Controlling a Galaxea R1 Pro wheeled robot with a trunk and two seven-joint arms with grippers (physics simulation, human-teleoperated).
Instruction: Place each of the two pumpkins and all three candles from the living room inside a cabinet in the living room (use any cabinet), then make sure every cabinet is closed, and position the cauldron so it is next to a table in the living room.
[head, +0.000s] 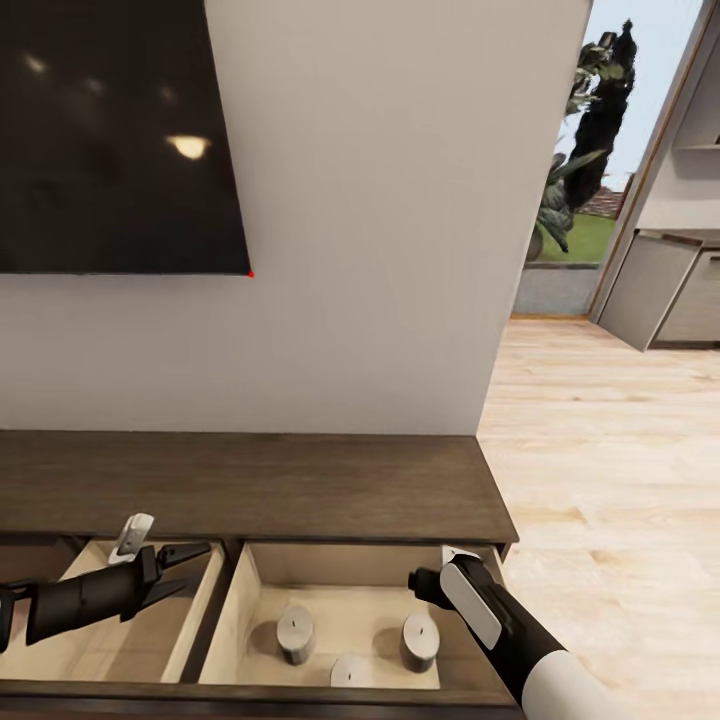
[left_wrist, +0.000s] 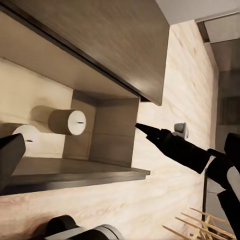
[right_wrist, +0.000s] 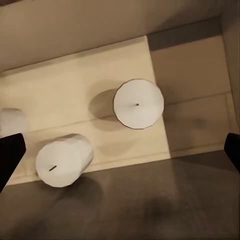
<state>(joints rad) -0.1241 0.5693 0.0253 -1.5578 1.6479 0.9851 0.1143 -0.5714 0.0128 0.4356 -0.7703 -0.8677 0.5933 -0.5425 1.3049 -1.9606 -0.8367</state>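
- We face the long dark cabinet (head: 250, 485) under the wall-mounted screen (head: 120, 130), two of its drawers pulled out.
- In the right drawer (head: 262, 590) stand three candles (head: 296, 632), upright and apart from one another; no pumpkins in sight.
- Our right pincer (right_wrist: 120, 155) hovers above them, released and empty.
- Our left pincer (head: 185, 568) hangs over the left drawer, jaws apart, empty.
- We judge the candles done: lift both arms clear before pushing the fronts shut squarely.
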